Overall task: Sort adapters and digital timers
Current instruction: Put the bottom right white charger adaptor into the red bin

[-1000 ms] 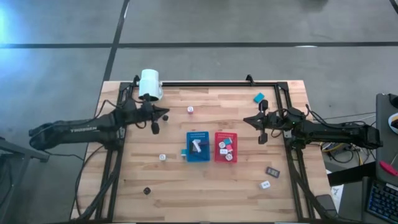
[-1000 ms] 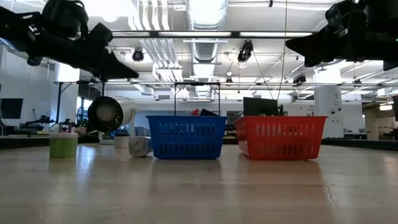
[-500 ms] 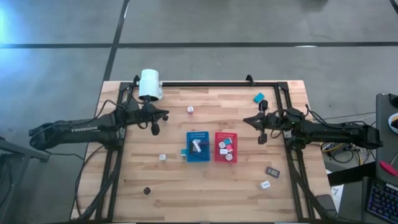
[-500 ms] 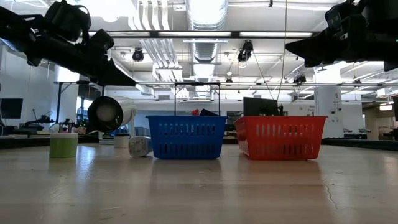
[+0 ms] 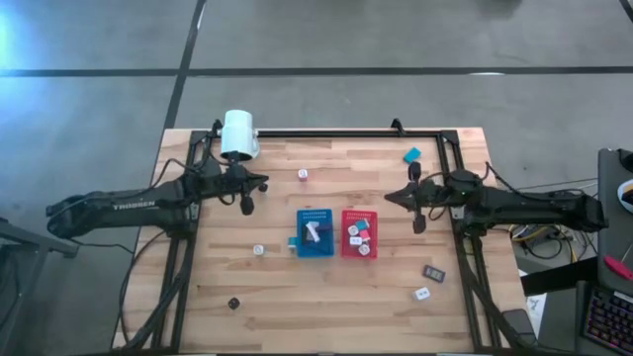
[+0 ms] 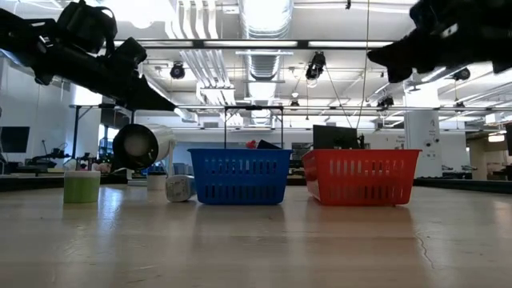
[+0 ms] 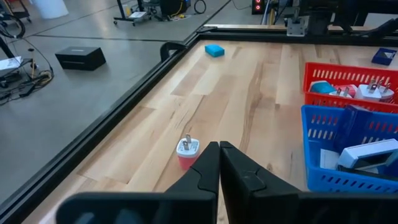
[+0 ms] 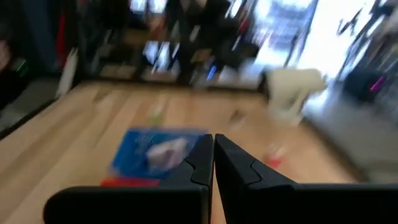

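Two baskets sit mid-table, a blue basket and a red basket, both holding small gadgets. Adapters rest on the wood: a red-and-white one with its prongs up, a green-and-white one, a dark one and another white one. A teal timer lies near the far right corner and a dark grey timer near the right edge. My left gripper hovers shut, left of the blue basket. My right gripper hovers shut, right of the red basket.
A big white cylinder lies on its side at the far left corner. The green-and-white adapter shows at table height on the left. A black frame runs along the far edge and both sides.
My left gripper has dipped slightly, its tips tipping downward, then held still. My right arm has shifted a little toward the near edge and its wrist has turned, with its view blurred by motion. Both stay shut. No object has moved.
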Tool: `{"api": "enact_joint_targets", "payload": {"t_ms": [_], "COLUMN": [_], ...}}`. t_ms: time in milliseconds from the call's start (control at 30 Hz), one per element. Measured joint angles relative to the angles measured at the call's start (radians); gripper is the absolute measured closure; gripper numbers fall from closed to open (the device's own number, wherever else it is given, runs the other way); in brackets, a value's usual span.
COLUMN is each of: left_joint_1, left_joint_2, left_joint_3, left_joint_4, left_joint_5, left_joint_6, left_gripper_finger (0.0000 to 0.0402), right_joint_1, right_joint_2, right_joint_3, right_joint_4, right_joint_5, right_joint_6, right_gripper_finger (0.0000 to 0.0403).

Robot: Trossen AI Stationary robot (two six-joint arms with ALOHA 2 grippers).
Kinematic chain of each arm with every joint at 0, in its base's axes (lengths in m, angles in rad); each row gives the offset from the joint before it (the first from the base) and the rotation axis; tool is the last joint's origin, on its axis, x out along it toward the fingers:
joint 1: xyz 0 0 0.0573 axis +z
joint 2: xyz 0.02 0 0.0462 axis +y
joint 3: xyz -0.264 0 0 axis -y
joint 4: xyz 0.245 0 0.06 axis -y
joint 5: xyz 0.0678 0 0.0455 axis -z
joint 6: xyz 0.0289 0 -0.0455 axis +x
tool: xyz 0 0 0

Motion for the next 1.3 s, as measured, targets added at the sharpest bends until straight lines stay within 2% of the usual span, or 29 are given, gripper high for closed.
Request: {"api": "enact_joint_targets", "payload": {"t_ms": [100, 200, 367, 533, 667, 900, 1100, 1300], "left_joint_1": [0.000, 0.000, -0.001, -0.001, -0.001, -0.001, -0.001, -0.001], "left_joint_2": [0.000, 0.000, -0.001, -0.002, -0.002, -0.002, -0.002, -0.002], "left_joint_3": [0.000, 0.000, 0.000, 0.000, 0.000, 0.001, 0.021, 0.026], "left_joint_4": [0.000, 0.000, 0.000, 0.008, 0.045, 0.072, 0.073, 0.073], "left_joint_5": [0.000, 0.000, 0.005, 0.005, 0.006, 0.008, 0.021, 0.042], "left_joint_6": [0.000, 0.000, 0.000, 0.012, 0.040, 0.081, 0.082, 0.083], "left_gripper_finger": [0.0389, 0.0390, 0.0390, 0.0388, 0.0390, 0.0392, 0.0392, 0.0392], "right_joint_1": [0.080, 0.197, 0.427, 0.635, 0.742, 0.814, 0.814, 0.827], "right_joint_2": [0.030, 0.081, 0.200, 0.353, 0.468, 0.709, 0.892, 0.982], "right_joint_3": [0.160, 0.327, 0.565, 0.720, 0.755, 0.775, 0.839, 0.876], "right_joint_4": [-0.328, -0.577, -0.935, -1.263, -1.290, -1.255, -1.255, -1.287], "right_joint_5": [0.002, 0.016, 0.188, 0.217, 0.204, 0.021, -0.018, -0.050], "right_joint_6": [0.047, 0.121, 0.283, 0.531, 0.653, 0.764, 0.755, 0.723], "right_gripper_finger": [0.0394, 0.0394, 0.0394, 0.0394, 0.0394, 0.0379, 0.0317, 0.0240]}}
